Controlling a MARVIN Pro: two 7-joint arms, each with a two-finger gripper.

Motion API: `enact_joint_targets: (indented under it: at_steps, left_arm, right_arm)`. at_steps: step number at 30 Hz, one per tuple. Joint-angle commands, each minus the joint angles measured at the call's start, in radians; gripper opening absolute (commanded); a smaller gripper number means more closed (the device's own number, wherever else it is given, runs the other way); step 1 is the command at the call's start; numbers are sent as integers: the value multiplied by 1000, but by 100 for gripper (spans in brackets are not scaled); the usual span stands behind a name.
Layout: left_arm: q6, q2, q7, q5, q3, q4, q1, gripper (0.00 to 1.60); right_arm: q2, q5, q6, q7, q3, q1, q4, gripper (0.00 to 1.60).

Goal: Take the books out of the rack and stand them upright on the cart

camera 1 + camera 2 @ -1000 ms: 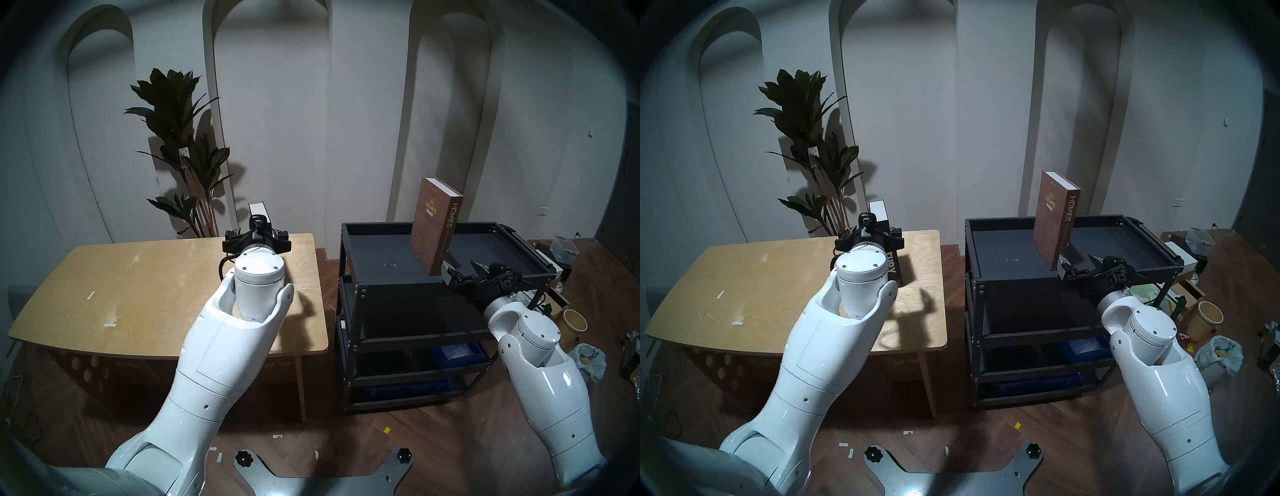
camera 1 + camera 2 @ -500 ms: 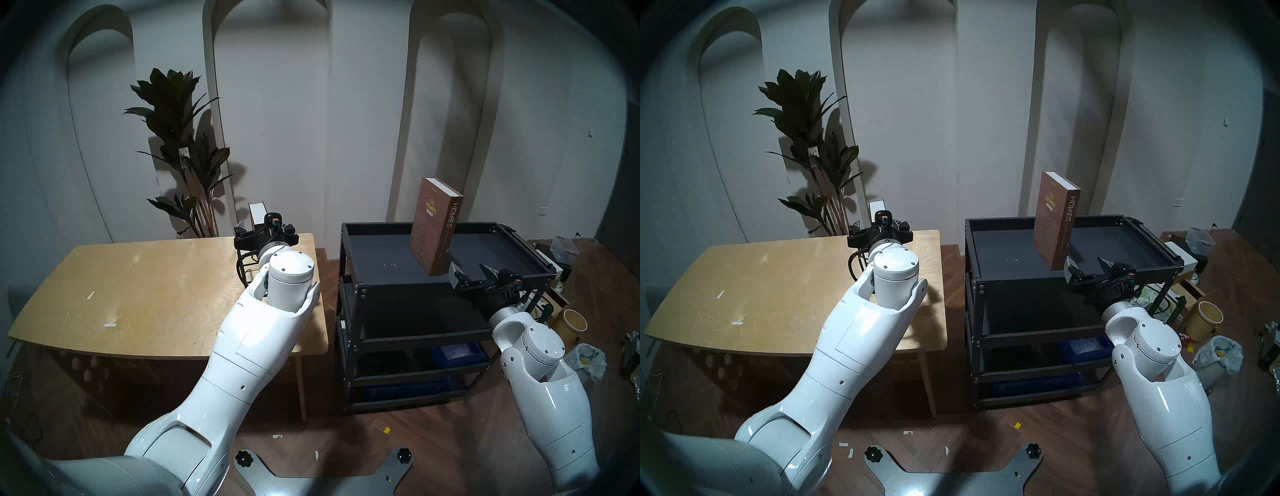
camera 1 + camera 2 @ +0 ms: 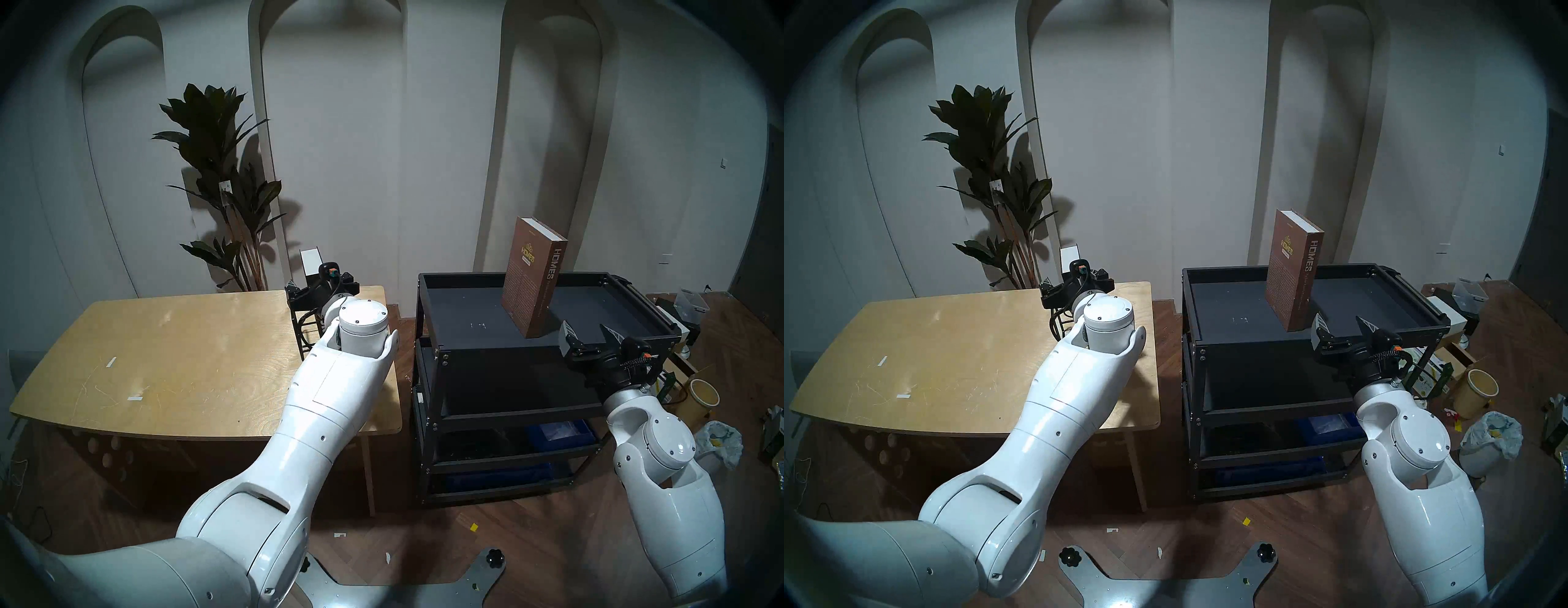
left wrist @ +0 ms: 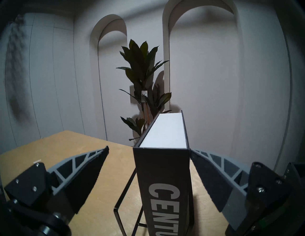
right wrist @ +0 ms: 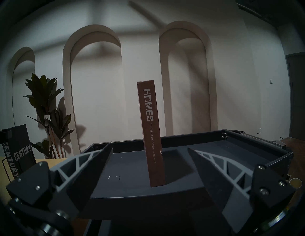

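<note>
The black book [image 4: 163, 173] lettered "CENTURY" stands in the black wire rack [image 4: 122, 197] on the wooden table's far right; its white page edges show in the head view [image 3: 311, 261]. My left gripper [image 4: 149, 148] is open with its fingers on either side of the book, the right finger close to its cover. The brown book [image 3: 530, 284] lettered "HOMES" stands upright on the top tray of the black cart [image 3: 488, 352]. My right gripper [image 3: 587, 335] is open and empty, just in front of and right of it, apart from it [image 5: 152, 131].
The light wooden table [image 3: 191, 361] stands left of the cart. A potted plant [image 3: 220, 170] stands behind the table. Blue bins [image 3: 555, 433] sit on the cart's lower shelves. A bucket [image 3: 702, 395], bags and boxes litter the floor at the right.
My left arm has swung right and forward, so its open fingers now straddle the black book. My right gripper has drawn back from the brown book, which stays upright.
</note>
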Motion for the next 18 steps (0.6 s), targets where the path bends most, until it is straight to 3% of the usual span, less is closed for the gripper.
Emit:
enact_joint_targets:
  at_steps: [1, 5, 6, 8, 9, 10, 11, 18]
  left_arm:
    - [-123, -47, -17, -19, -15, 58, -96, 160]
    - [-182, -42, -33, -26, -18, 102, -111, 156]
    - [-216, -42, -36, -28, -18, 118, -116, 142]
    - [-217, -42, -44, -35, -23, 119, -118, 134]
    - [-229, -44, -48, -43, -27, 124, -120, 115]
    - [-234, -44, -58, -54, -33, 127, -123, 107]
    - [-236, -44, -64, -61, -36, 131, -126, 80]
    - [-254, -34, -96, -70, -35, 176, -142, 54]
  right_arm:
    - [-28, -33, -64, -15, -1, -33, -50, 160]
    - [-37, -51, -83, -26, -7, -37, -52, 160]
    - [-39, -55, -87, -28, -9, -38, -52, 160]
    - [-41, -58, -90, -30, -11, -38, -51, 160]
    - [-43, -60, -93, -32, -12, -38, -51, 160]
    - [-45, -62, -97, -33, -14, -38, -51, 160]
    - [-46, -65, -99, -34, -16, -37, -51, 160]
    - [-51, -81, -113, -45, -28, -30, -47, 160]
